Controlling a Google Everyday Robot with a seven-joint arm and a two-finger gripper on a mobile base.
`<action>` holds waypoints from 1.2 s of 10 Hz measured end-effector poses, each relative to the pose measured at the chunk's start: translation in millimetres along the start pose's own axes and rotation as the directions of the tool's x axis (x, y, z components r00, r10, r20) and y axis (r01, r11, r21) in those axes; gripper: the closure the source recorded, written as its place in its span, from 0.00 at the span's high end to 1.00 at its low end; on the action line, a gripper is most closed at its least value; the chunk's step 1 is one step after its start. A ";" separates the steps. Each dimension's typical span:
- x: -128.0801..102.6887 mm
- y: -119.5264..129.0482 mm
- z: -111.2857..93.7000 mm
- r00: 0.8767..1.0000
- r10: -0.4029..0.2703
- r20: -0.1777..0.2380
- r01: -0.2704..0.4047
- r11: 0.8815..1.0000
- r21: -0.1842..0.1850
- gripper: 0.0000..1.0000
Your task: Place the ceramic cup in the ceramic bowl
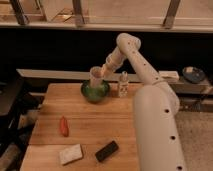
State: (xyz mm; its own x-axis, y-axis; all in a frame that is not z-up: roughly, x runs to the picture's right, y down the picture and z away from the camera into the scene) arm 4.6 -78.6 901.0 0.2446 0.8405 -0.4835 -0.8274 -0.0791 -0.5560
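Observation:
The ceramic cup [96, 76] is a pale whitish tumbler held upright at the end of my arm, just above the middle of the ceramic bowl [95, 92]. The bowl is glossy dark green and sits at the back of the wooden table [85, 130]. My gripper [102, 73] is at the cup's right side, reaching in from the right. The cup's base hangs over or just inside the bowl; I cannot tell if it touches.
A slim clear bottle [122, 83] stands just right of the bowl. A red-orange object [64, 126], a pale sponge [70, 154] and a black block [107, 150] lie toward the front. My white arm [152, 115] covers the table's right side.

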 end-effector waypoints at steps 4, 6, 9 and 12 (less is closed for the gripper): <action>3.7 -5.2 32.4 0.999 0.038 -0.026 -0.039 0.997 -0.061 0.00; 5.5 -7.0 45.2 0.999 0.042 -0.033 -0.045 0.995 -0.084 0.00; 8.7 -12.4 49.7 0.998 0.045 -0.041 -0.048 0.995 -0.088 0.11; 8.6 -21.1 37.3 0.998 0.053 -0.028 -0.055 0.996 -0.074 0.44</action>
State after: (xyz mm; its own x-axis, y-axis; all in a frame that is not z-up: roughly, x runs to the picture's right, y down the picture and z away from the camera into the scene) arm 5.3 -49.7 933.7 0.2146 0.8197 -0.5311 -0.8001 -0.1643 -0.5769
